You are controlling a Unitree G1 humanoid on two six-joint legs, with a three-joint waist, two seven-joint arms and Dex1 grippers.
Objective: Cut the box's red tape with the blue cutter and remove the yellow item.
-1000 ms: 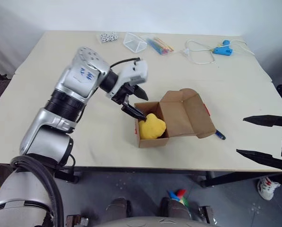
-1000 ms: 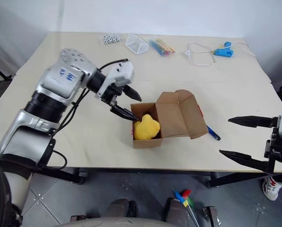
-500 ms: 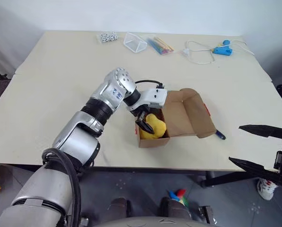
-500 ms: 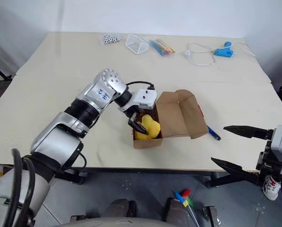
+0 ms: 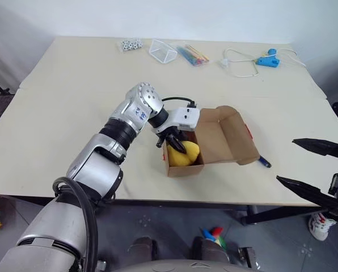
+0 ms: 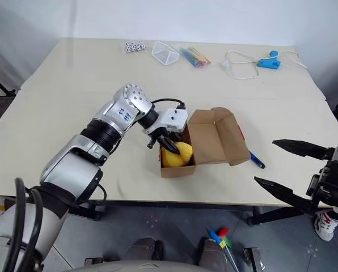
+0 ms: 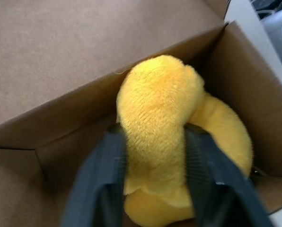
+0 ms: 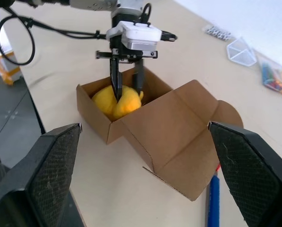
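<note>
The box (image 5: 183, 166) stands open near the table's front edge, its lid (image 5: 223, 136) folded back to the right. A sliver of the red tape (image 5: 248, 132) shows on the lid's far rim. Inside the box lies the yellow item (image 5: 188, 155), a soft plush piece. My left gripper (image 5: 177, 146) reaches down into the box, its two black fingers (image 7: 108, 165) pressed into either side of the yellow item (image 7: 160, 99). On the table just right of the lid rests the blue cutter (image 5: 263, 162). Over the table's right front part my right gripper (image 5: 286, 160) hangs open and holds nothing.
Along the table's far edge lie small dice (image 5: 129, 44), a clear triangular container (image 5: 162, 51), a bundle of coloured sticks (image 5: 190, 54) and a light-blue gadget (image 5: 267, 59) with a white cable. The box sits close to the table's front edge (image 5: 157, 198).
My left gripper came down from the box's left rim into the box and its fingers closed in on the yellow item. The right gripper stayed about where it was, open.
</note>
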